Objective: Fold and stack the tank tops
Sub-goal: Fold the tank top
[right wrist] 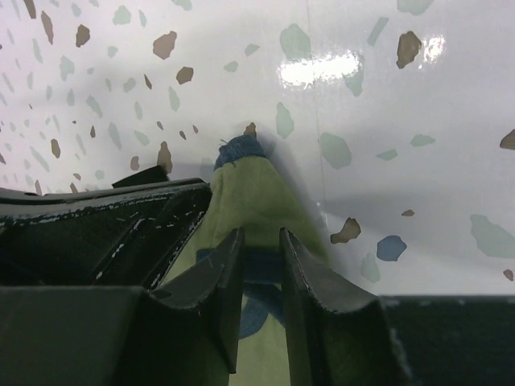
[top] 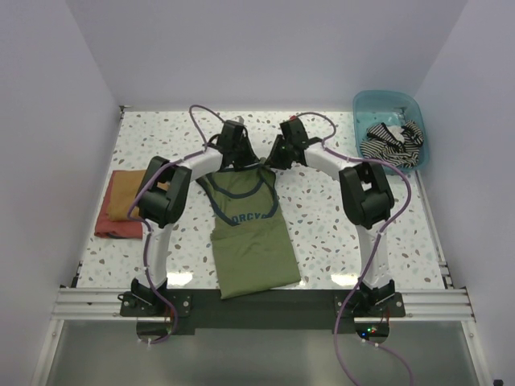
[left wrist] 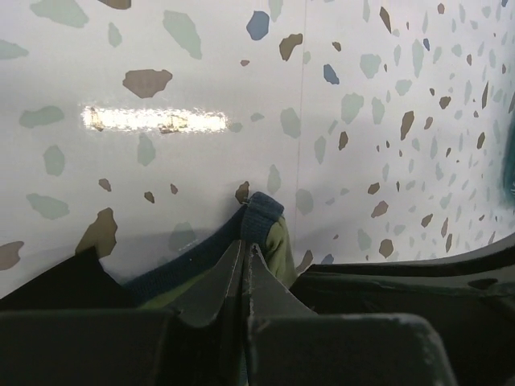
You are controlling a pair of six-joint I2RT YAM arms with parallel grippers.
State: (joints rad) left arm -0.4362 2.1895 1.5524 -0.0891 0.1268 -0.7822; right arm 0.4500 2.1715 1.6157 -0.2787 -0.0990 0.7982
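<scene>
The olive-green tank top [top: 251,237] with navy trim and a chest print lies flat in the middle of the table, hem toward the arms. My left gripper [top: 235,154] is shut on its right shoulder strap; in the left wrist view [left wrist: 246,244] the navy strap end [left wrist: 263,219] sticks out past the closed fingertips. My right gripper [top: 279,154] is over the right strap. In the right wrist view [right wrist: 259,233] its jaws stand slightly apart, straddling the green strap [right wrist: 245,181]. The striped tank top [top: 393,138] lies crumpled in the bin.
A teal plastic bin [top: 378,104] stands at the back right corner. A folded red and orange cloth pile [top: 121,205] lies at the left edge. White walls enclose the terrazzo table [top: 338,225] on three sides.
</scene>
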